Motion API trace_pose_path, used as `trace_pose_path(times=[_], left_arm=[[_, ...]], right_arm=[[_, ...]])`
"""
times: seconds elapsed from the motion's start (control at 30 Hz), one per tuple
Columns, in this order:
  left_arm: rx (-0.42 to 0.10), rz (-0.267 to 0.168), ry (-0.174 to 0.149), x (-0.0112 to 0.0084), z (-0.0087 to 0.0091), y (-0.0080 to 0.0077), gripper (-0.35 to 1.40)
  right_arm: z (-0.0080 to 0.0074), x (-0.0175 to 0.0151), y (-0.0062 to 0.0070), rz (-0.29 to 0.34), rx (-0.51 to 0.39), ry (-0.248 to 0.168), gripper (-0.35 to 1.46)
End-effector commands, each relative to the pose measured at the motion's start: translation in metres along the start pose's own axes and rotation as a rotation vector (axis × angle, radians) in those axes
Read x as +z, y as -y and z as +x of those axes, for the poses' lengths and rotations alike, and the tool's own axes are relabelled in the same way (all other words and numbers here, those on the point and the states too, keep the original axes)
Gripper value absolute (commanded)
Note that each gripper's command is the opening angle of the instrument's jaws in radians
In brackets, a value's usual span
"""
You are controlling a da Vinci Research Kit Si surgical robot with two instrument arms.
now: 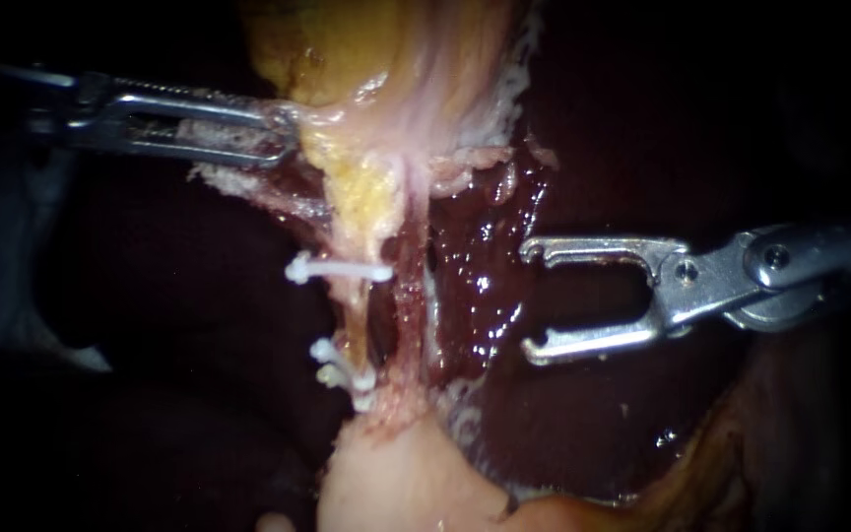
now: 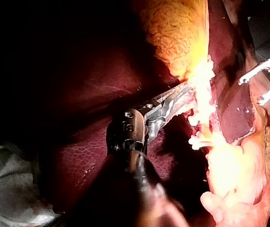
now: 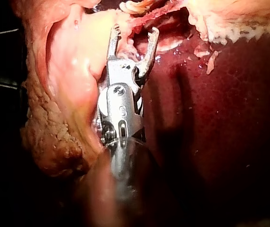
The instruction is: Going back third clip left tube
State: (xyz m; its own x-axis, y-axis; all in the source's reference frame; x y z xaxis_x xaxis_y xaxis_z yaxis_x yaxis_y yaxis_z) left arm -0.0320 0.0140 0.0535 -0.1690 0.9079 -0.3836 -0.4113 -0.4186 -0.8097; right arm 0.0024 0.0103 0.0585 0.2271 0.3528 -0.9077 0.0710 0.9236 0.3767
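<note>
There, in the endoscope view, the left instrument [image 1: 283,133] came in from the left with its jaws clenched on a fold of pale tissue [image 1: 319,126] below the yellow gallbladder [image 1: 327,49]. The left tube [image 1: 352,320] ran down from that fold, close beside the right tube [image 1: 408,296]. It carried three white clips: one clip [image 1: 339,268] lay across its upper part and a pair [image 1: 340,369] sat close together lower down. The right instrument [image 1: 529,300] stood apart from both tubes, over the wet, dark liver [image 1: 485,286], its jaws spread wide and holding nothing. In the right wrist view those open jaws pointed toward the clips, not touching them. The left wrist view showed the left instrument's jaws closed on the bright tissue
</note>
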Motion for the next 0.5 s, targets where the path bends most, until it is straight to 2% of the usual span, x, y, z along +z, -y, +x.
trace_pose_path(times=[0.03,0.17,0.5], left_arm=[[0.000,0.005,0.004,0.0002,-0.0001,0.0000,-0.35],[0.002,0.001,0.006,0.0009,-0.0002,0.0000,-0.35],[0.002,-0.001,0.007,0.0008,-0.0001,0.0001,-0.35]], right_arm=[[0.0000,0.0000,0.0000,0.000,0.000,0.000,0.50],[0.0000,0.0000,0.0000,0.000,0.000,0.000,0.50],[0.0002,0.0000,0.0001,0.000,0.001,0.000,0.50]])
